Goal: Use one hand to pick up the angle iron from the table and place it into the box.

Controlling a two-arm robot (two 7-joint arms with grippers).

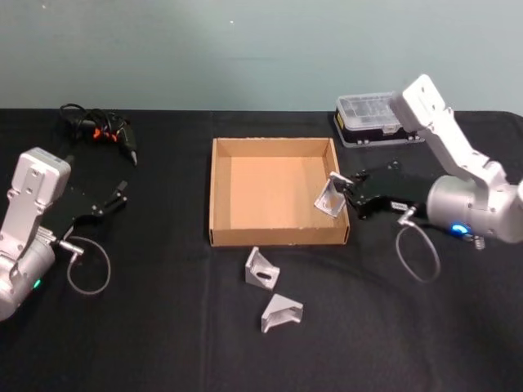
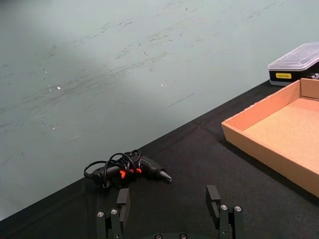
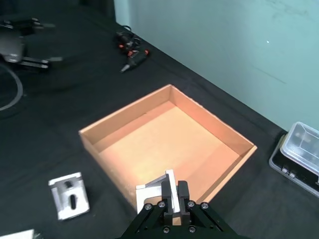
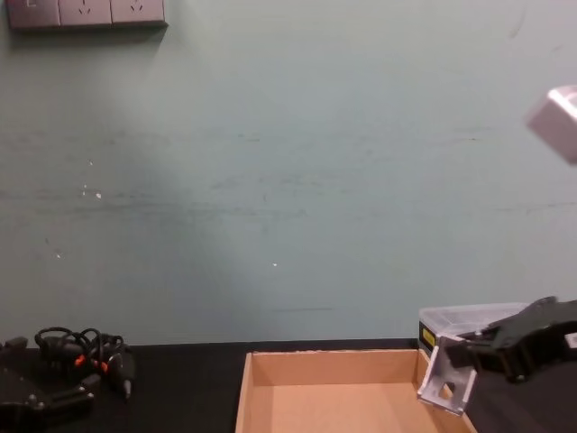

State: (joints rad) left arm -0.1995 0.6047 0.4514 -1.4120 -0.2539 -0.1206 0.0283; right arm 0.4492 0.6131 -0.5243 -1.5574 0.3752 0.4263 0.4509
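Observation:
My right gripper [image 1: 347,194] is shut on a silver angle iron [image 1: 330,196] and holds it above the right wall of the tan cardboard box [image 1: 222,188]. In the right wrist view the angle iron [image 3: 164,188] sits between the fingers over the box [image 3: 99,130] edge. The chest view shows this angle iron [image 4: 445,380] hanging just over the box's [image 4: 270,363] right rim. Two more angle irons [image 1: 261,269] [image 1: 281,312] lie on the black table [image 1: 163,327] in front of the box. My left gripper [image 1: 121,196] is open, parked at the left.
A black glue gun with a coiled cord [image 1: 102,131] lies at the back left. A black case with a clear lid [image 1: 374,117] stands behind the box on the right. Cables loop beside both arms.

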